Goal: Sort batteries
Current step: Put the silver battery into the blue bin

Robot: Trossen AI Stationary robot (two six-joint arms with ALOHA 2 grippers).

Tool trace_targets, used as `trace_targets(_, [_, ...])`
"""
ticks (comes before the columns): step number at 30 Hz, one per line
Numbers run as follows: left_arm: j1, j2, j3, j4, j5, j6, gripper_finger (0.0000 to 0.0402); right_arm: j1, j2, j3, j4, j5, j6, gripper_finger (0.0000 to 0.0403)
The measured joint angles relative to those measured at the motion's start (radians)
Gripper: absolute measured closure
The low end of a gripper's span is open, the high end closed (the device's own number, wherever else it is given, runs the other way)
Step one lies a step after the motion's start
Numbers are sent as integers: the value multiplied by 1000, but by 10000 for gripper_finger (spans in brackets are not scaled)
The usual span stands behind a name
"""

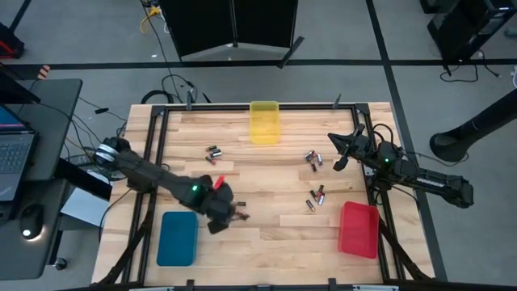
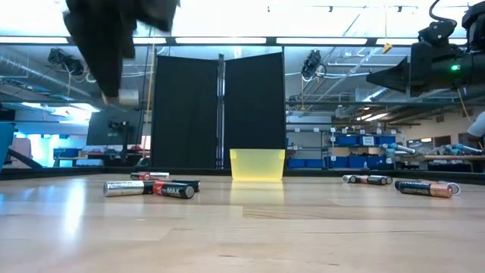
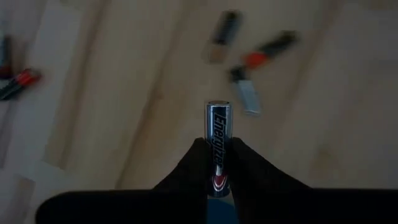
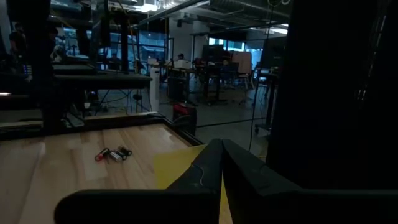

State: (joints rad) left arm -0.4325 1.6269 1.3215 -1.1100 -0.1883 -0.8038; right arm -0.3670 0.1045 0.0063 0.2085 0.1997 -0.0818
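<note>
1. Left gripper (image 3: 217,163) hangs over the front-left part of the table (image 1: 266,242), just right of the blue tray (image 1: 177,238). Fingers (image 3: 186,167) clenched on one battery (image 3: 217,146), silver-and-black w/ Energizer lettering, sticking out past the tips.
2. Right gripper (image 1: 337,153) waits above the table's right-back area, fingers pressed together, nothing in them.
3. Loose batteries on the wood: a small group (image 1: 213,152) left of centre toward the back, another group (image 1: 313,158) near the right gripper, a third (image 1: 315,197) just left of the red tray (image 1: 358,229).
4. Yellow tray (image 1: 264,122) at the back edge, centre. No tray has cells inside.
5. Low view: a few cells (image 2: 151,187) lie flat at left, more (image 2: 424,187) at right.
</note>
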Motion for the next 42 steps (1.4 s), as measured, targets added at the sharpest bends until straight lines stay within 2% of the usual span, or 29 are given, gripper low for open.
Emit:
trace_targets(4, [-110,-3,103,-106,6,-53,358,0,0,0,0,0,0,380])
trace_targets(8, [-232,-1,119,-174,41,-171,358,0,0,0,0,0,0,380])
trace_targets(13, [-378,-1,55,-174,64,-362,358,0,0,0,0,0,0,380])
trace_targets(18, [-468,-1,-57,-144,84,-509,358,0,0,0,0,0,0,380])
trace_targets(23, [-480,-10,-184,-14,89,-526,358,0,0,0,0,0,0,380])
trace_targets(30, [-461,-84,-366,111,90,-456,358,0,0,0,0,0,0,380])
trace_targets(37, [-462,-120,-425,143,97,-414,358,0,0,0,0,0,0,380])
trace_targets(42, [-463,-120,-415,171,109,-431,295,0,0,0,0,0,0,380])
